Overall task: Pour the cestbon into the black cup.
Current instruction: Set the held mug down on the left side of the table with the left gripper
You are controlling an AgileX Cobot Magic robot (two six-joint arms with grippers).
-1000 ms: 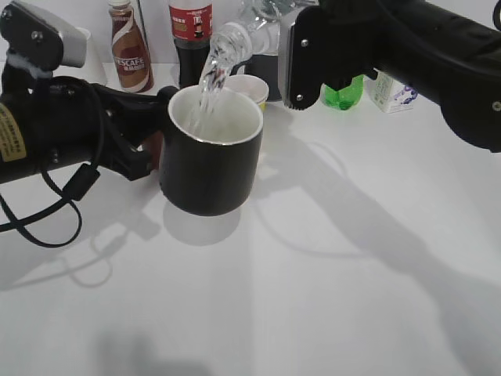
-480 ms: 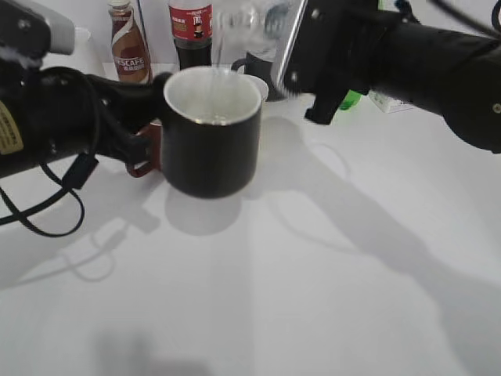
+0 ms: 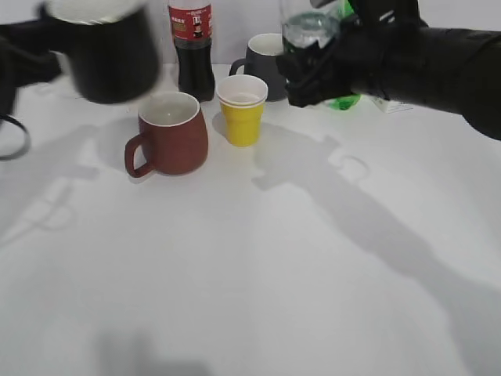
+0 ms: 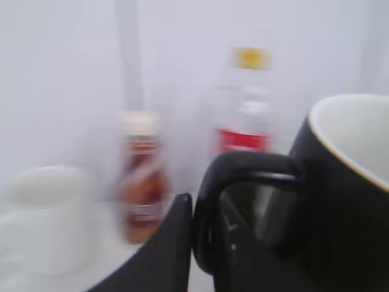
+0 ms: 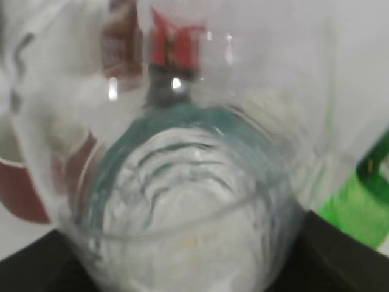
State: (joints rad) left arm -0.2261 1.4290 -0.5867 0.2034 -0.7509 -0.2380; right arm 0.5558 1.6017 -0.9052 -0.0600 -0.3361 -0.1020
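Note:
The black cup (image 3: 109,51) hangs blurred in the air at the upper left, above the table. My left gripper (image 3: 27,63) is shut on its loop handle (image 4: 243,182). In the left wrist view the cup (image 4: 346,201) fills the right side with its white inside showing, and one dark finger (image 4: 167,243) presses against the handle. My right gripper (image 3: 313,74) is shut on the cestbon (image 3: 309,27) and holds it about upright at the upper right. The clear bottle (image 5: 194,201) fills the right wrist view with water in it. No water is flowing.
On the table stand a reddish-brown mug (image 3: 168,133), a yellow paper cup (image 3: 242,113), a dark grey mug (image 3: 266,59), a cola bottle with a red label (image 3: 191,47) and a green bottle (image 3: 344,98) partly behind my right arm.
The pouring has stopped. The bottle has swung upright and moved right. The black cup has moved up and left, uncovering the reddish-brown mug and the yellow cup.

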